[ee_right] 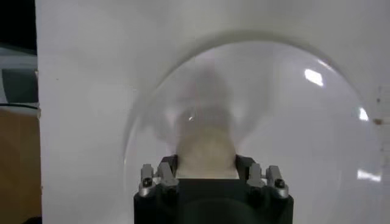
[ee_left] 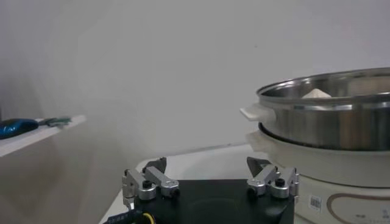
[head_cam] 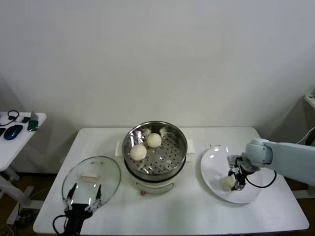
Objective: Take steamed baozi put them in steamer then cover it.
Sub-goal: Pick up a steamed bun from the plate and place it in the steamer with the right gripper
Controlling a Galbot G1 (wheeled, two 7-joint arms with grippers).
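Right hand gripping a bun on the plate; left hand waiting by the lid.

The right hand (head_cam: pixel 233 183) is clenching a smooth cream-white steamed baozi (head_cam: pixel 228 182) on the white plate (head_cam: pixel 216 162) at the desk's (head_cam: pixel 197 211) right. Two more buns (head_cam: pixel 138 152) are sitting in the shiny perforated steamer (head_cam: pixel 177 155) at centre, whose white base is bearing a small label, unreadable. The left hand (head_cam: pixel 84 195) is resting released over the near edge of the glass cover (head_cam: pixel 106 172), lying flat on the left.

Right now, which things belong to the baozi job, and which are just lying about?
Job: two baozi in the steamer; one baozi on the plate between the right gripper's fingers; glass cover by the left gripper.
Lying about: blue mouse, side table.
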